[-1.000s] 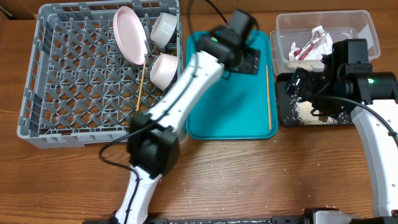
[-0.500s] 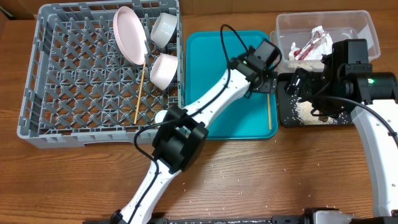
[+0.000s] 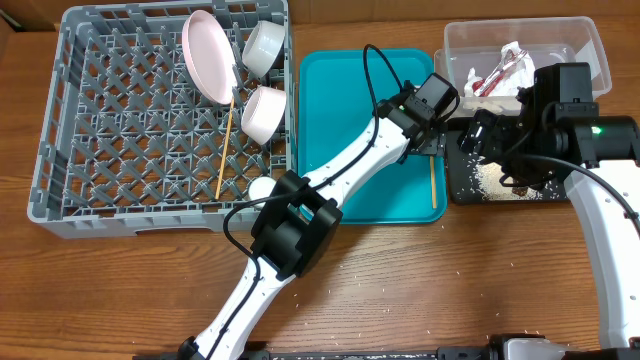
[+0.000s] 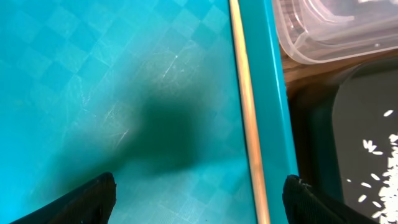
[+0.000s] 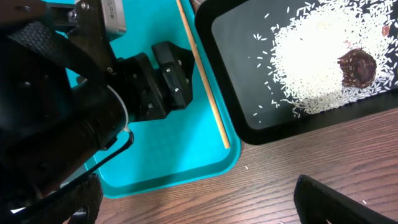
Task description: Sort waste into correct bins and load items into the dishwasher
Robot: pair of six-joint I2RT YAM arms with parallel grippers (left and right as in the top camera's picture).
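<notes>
The left hand (image 4: 199,200) hangs over the right side of the teal tray (image 3: 330,120), its fingers spread wide. A wooden chopstick (image 4: 249,124) lies along the tray's right rim between them, closer to the right finger, and nothing is pinched. The right hand (image 5: 202,202) is spread just as wide, empty, above the shallow black tray (image 5: 249,134). That tray holds loose white rice (image 5: 311,68) and a dark brown lump (image 5: 356,67). Behind it, the clear tub (image 3: 590,45) holds the crumpled white-and-red wrapper (image 3: 500,72). On the left of the counter (image 3: 420,280), the grey dish rack (image 3: 60,120) carries a plate (image 3: 205,55), two bowls (image 3: 264,45), a small cup (image 3: 258,187) and the second chopstick (image 3: 226,145).
</notes>
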